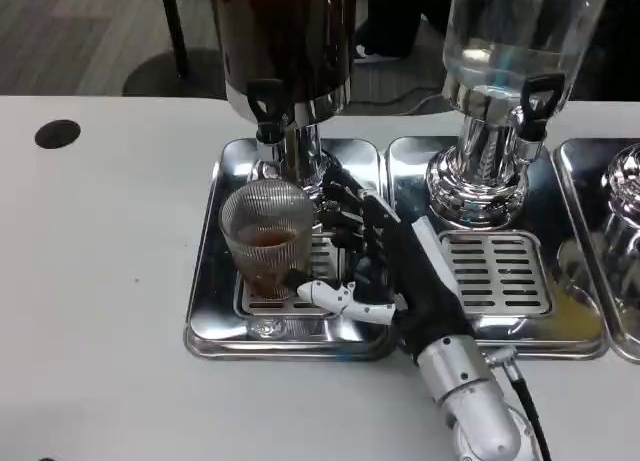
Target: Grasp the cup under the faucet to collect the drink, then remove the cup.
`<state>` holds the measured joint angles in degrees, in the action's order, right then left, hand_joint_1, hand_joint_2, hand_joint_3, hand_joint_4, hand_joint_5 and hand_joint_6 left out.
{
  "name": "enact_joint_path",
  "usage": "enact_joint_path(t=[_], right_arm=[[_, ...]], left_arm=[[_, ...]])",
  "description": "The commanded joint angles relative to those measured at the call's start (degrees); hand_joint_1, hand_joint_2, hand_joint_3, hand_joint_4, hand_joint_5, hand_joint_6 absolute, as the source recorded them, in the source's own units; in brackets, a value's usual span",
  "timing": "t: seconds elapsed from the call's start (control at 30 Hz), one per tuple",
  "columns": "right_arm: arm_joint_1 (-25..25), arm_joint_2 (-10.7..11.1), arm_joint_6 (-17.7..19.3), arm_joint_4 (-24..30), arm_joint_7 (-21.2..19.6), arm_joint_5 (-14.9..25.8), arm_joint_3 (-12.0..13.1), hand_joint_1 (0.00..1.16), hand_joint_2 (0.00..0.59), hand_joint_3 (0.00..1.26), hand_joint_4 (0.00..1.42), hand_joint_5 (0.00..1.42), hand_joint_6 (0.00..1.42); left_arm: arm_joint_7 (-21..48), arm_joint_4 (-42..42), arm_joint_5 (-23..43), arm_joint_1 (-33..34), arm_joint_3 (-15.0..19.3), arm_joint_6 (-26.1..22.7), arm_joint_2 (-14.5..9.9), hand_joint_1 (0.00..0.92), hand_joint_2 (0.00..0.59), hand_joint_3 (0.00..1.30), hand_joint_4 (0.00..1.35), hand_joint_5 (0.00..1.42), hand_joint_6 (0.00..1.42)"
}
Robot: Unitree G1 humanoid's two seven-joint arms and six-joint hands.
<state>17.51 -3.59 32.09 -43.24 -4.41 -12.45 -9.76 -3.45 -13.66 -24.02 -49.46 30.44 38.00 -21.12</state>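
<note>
Cup (266, 240) stands upright, mouth up, under your dark dispenser's faucet (267, 106); right hand (385, 271) is at its side, fingers open

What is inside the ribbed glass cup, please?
A shallow layer of brown drink sits at the bottom of the cup. The right hand is at the cup's side, its fingers open, not yet holding it.

A single head view looks steeply down and forward, close over the right hand (385, 266). Beyond the hand stand the dispensers (285, 61), cut off at the top; the table (90, 311) spreads to its left.
</note>
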Motion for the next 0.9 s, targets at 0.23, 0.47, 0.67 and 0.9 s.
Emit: enact_joint_path(t=[0.23,0.47,0.67,0.9], right_arm=[[3.0,-1.6,0.0,-3.0,-1.0,-0.6,-0.5,1.03,0.147,0.1,0.15,0.23,0.28],[4.1,-2.3,0.6,-5.0,-1.2,-0.6,-0.5,1.03,0.147,0.1,0.15,0.23,0.28],[5.1,-2.6,0.8,-6.3,-1.3,-0.7,-0.6,1.03,0.146,0.1,0.15,0.23,0.28],[5.8,-2.7,0.8,-7.3,-1.5,-0.6,-0.3,1.02,0.145,0.1,0.14,0.23,0.28]], left_arm=[[0.1,0.7,1.0,-1.1,0.8,1.5,0.7,0.0,0.005,0.0,0.0,0.0,0.0],[0.2,0.6,1.3,-1.8,1.6,2.0,0.9,0.0,0.005,0.0,0.0,0.0,0.0],[0.1,1.1,1.2,-1.8,2.0,2.3,0.7,0.0,0.005,0.0,0.0,0.0,0.0],[0.8,0.9,1.1,-1.0,2.2,2.1,0.2,0.0,0.005,0.0,0.0,0.0,0.0]])
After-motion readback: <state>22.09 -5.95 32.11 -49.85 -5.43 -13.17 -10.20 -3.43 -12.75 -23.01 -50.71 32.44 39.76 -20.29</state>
